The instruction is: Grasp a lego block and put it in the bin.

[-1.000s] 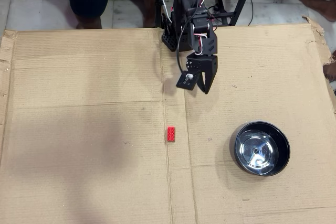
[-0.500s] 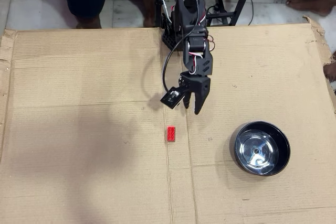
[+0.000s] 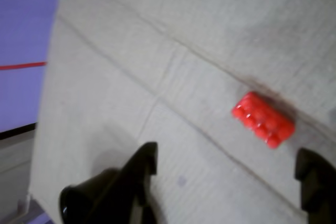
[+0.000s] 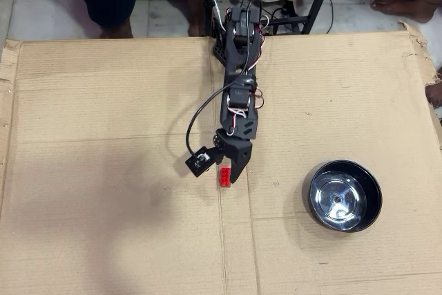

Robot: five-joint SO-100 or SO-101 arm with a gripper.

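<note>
Red lego block (image 4: 224, 177) on cardboard (image 4: 103, 170), left of bin (image 4: 343, 195) in overhead view; gripper (image 3: 226, 163) spread wide above block to straddle it.

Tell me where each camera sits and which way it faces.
Wrist view: rides on the arm, looks down at the cardboard and red brick; both fingers of the open hand show.
Overhead view: fixed above, looks straight down; shows the arm, hand, steel bowl.
Shared: the brick and cardboard.
</note>
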